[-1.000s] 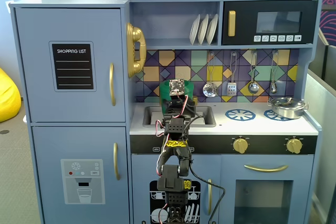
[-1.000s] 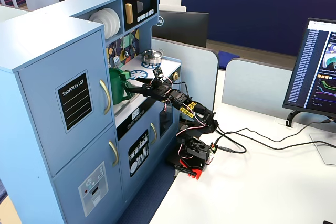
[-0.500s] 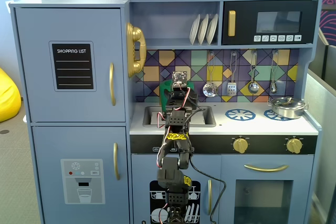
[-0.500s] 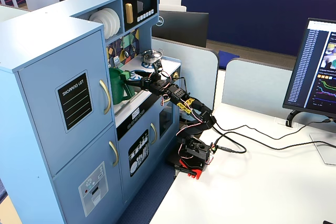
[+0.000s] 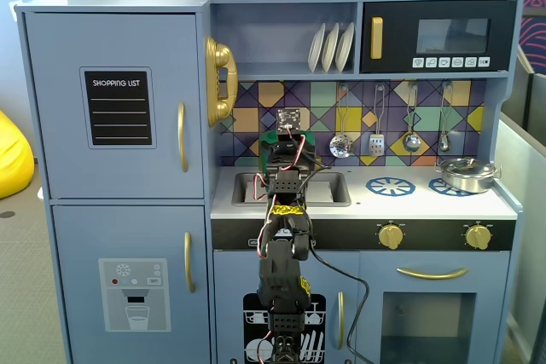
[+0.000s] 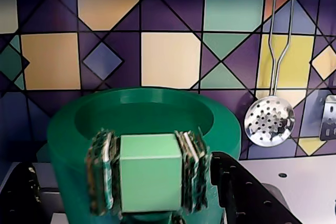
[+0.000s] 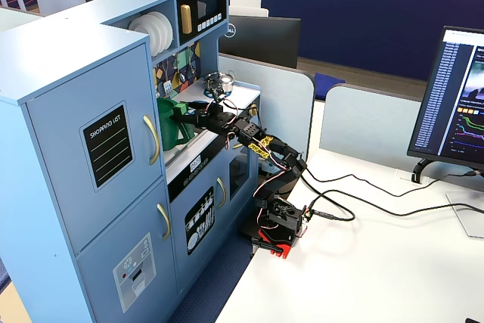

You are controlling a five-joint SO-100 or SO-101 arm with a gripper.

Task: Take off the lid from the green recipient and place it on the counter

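The green recipient [image 6: 63,129] stands in the sink. In the wrist view its top is a thick rim round a hollow. No knob shows, and I cannot tell whether the lid sits in it. A light-green block [image 6: 151,179] is held in front of the recipient. My gripper [image 6: 125,161] is closed on the block. Its black jaws straddle the block: both press against its sides. The recipient [image 5: 271,136] is mostly hidden behind my gripper [image 5: 281,153]. From the side, my gripper [image 7: 195,117] reaches level at the recipient [image 7: 170,126].
The sink basin [image 5: 328,189] lies under my arm. A silver pot [image 5: 467,174] stands on the right burner, and a blue burner print [image 5: 391,186] lies left of it. Utensils hang on the tiled wall, among them a skimmer [image 6: 269,121]. A shelf and a microwave overhang the counter.
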